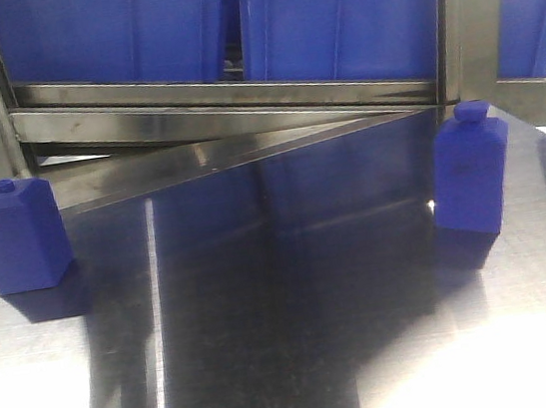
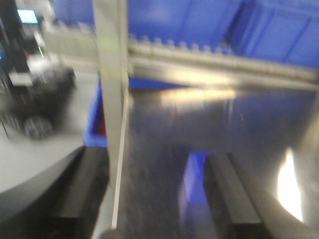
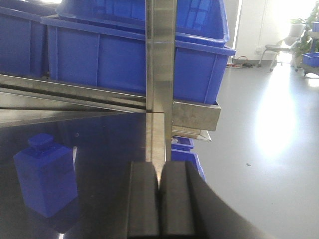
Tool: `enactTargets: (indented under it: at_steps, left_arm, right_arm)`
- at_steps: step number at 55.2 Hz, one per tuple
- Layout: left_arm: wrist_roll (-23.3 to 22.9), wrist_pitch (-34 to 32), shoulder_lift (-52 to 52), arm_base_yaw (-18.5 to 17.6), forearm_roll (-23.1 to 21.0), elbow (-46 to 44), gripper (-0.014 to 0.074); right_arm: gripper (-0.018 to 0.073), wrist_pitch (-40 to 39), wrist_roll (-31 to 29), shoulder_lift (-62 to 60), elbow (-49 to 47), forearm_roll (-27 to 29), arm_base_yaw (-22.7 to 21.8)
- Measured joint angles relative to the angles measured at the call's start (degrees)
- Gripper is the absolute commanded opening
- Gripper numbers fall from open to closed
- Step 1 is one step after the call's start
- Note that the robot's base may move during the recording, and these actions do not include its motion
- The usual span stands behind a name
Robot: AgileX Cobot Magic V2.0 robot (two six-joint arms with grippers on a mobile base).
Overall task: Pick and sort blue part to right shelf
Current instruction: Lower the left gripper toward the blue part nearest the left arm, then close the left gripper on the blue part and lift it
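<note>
Across the whole front view the steel table point(image 1: 294, 362) runs wide and shiny, with the shelf frame point(image 1: 219, 98) over its far edge and the blue bins point(image 1: 330, 25) sitting in it. Two candidates stand upright on the table. The left blue part point(image 1: 18, 238) is near the left edge, and the right blue part point(image 1: 470, 173) is just in front of the right-hand post point(image 1: 475, 16). They are well apart from each other. Neither is lifted or touched, and no arm shows in this view at all, so I call this the approach, before any pick.

Over to the wrists for what the front camera misses. In the right wrist view, the right gripper point(image 3: 159, 172) has its fingers pressed together with nothing between them. It is aimed at the post point(image 3: 160, 74), and what I take to be the right blue part point(image 3: 45, 174) stands off to its left. The left wrist view is badly blurred, but the left gripper point(image 2: 157, 159) is spread wide and empty. A blue shape point(image 2: 194, 179) sits low between its fingers; part or reflection, I can't tell.

Next move, as I read it: get spread fingers squarely either side of one part's body, then close. The right gripper would have to open and swing left first.
</note>
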Motion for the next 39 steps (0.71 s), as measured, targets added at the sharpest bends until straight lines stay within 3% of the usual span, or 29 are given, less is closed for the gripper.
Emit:
enactTargets:
  at_steps: [16,30,39]
  left_arm:
    - [8.25,14.09,24.5,0.0,-14.55,-12.5,0.0552]
    - [9.12,18.32,42.67,-0.22,-15.4,-22.27,0.0552]
    - [8.06,19.6,50.94,-3.29,-14.66,-28.09,0.0549]
  right_arm:
    - [0.0059,0.0,0.0,0.0,0.0,0.0,0.0]
    - [0.0059,0.0,0.0,0.0,0.0,0.0,0.0]
    - [0.0059,0.0,0.0,0.0,0.0,0.0,0.0]
